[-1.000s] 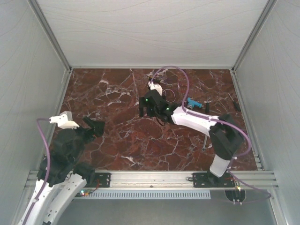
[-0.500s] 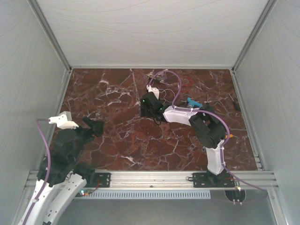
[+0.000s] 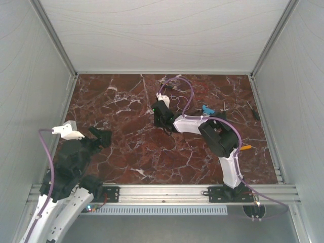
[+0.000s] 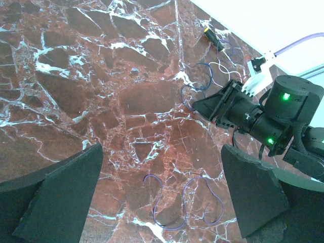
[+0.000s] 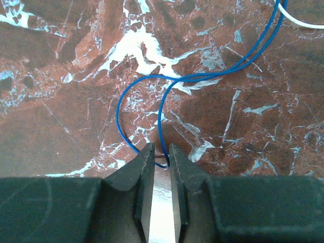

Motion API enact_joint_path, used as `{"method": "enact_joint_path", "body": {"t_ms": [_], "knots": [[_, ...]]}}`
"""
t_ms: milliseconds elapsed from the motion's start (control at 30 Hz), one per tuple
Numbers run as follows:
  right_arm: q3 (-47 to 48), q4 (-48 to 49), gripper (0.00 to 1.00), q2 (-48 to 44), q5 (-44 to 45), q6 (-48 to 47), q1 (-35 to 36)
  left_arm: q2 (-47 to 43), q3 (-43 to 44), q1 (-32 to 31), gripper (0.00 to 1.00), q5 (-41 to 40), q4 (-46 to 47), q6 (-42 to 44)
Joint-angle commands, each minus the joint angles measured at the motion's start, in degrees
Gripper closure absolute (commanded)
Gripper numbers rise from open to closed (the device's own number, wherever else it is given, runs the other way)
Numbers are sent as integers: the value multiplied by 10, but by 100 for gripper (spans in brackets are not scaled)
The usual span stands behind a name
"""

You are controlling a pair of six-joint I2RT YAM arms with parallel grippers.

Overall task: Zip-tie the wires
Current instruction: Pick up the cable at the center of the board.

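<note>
Blue wires lie just ahead of the right gripper, its jaws a slit apart astride one bend, evidently to pinch it for bundling; left gripper stands wide open, empty.

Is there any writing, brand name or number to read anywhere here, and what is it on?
None readable. The right gripper, the thin wire, the blue-handled tool and the marble table carry no visible lettering. The green lights are plain dots, not signs.

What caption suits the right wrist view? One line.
Right pincer tips, barely apart, straddle a blue wire loop on marble.
</note>
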Motion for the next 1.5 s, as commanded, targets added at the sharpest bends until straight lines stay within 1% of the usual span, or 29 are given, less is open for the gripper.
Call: {"method": "enact_joint_path", "body": {"t_ms": [0, 67, 200, 333, 500, 667, 867, 933, 1033, 1067, 1133, 1167, 1233, 1267, 1300, 1400, 1467], "knots": [[3, 48, 91, 3, 10, -24, -2, -6, -1, 0, 0, -6, 6, 9], [3, 48, 100, -6, 8, -42, -3, -6, -1, 0, 0, -7, 6, 8], [21, 19, 100, -34, -21, -101, -2, -5, -1, 0, 0, -5, 6, 9], [55, -57, 100, -72, -65, -151, -2, -5, -1, 0, 0, -5, 6, 9], [64, -133, 100, -135, -125, -182, -3, -6, -1, 0, 0, 1, 9, 12], [69, -181, 100, -197, -171, -187, -3, -9, -5, 0, 0, 14, 19, 22], [88, -217, 100, -258, -261, -172, -4, 2, -11, 0, 0, 62, 49, 54], [89, -218, 100, -278, -250, -166, -4, 12, -11, 0, 0, 84, 62, 70], [110, -237, 100, -299, -176, -147, -8, 33, -8, 0, 0, 116, 78, 87], [122, -239, 100, -305, -184, -139, -14, 41, -6, 0, 0, 123, 79, 88], [165, -243, 100, -314, -217, -111, -29, 54, -4, 0, 0, 132, 80, 86], [195, -254, 100, -317, -208, -98, -32, 60, -3, 0, 0, 137, 81, 84], [250, -285, 100, -322, -160, -78, -32, 68, -1, 0, 0, 143, 80, 82], [258, -275, 100, -330, -147, -78, -31, 71, -1, 0, 0, 144, 79, 80], [252, -251, 100, -340, -138, -83, -32, 71, -1, 0, 0, 142, 77, 79], [194, -177, 100, -373, -101, -100, -32, 62, -5, 0, 0, 131, 76, 76], [181, -184, 100, -370, -95, -93, -35, 54, -7, 0, 0, 126, 76, 76]]}}
